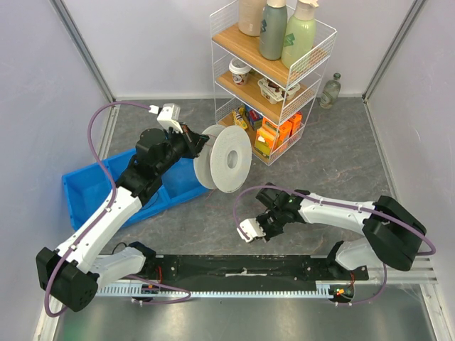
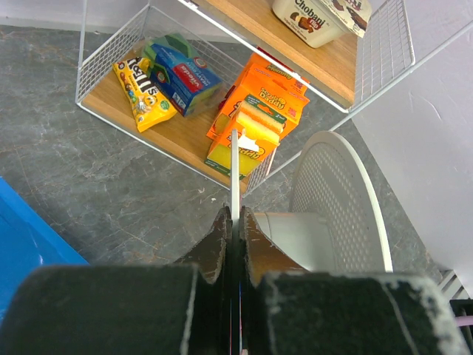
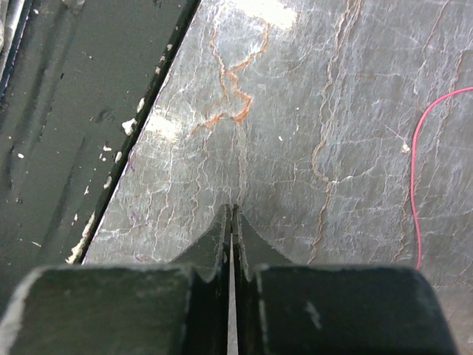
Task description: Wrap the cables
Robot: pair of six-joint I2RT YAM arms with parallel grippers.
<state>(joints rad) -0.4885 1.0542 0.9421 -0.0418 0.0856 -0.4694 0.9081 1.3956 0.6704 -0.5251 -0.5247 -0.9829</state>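
A white cable spool (image 1: 226,160) is held up in the air over the table. My left gripper (image 1: 202,143) is shut on the rim of its near flange, which shows edge-on as a thin white strip (image 2: 234,166) rising from the jaws. The spool's hub (image 2: 295,235) and perforated far flange (image 2: 341,196) are to the right. My right gripper (image 1: 264,229) is low over the table in front of the spool, jaws shut with nothing seen between them (image 3: 232,214). A thin red cable (image 3: 414,185) lies on the table to its right, apart from it.
A white wire shelf rack (image 1: 274,78) with snack packs, cups and bottles stands behind the spool. A blue bin (image 1: 85,192) lies at the left under the left arm. A glass bottle (image 1: 330,90) stands at the back right. A black rail (image 1: 242,268) runs along the near edge.
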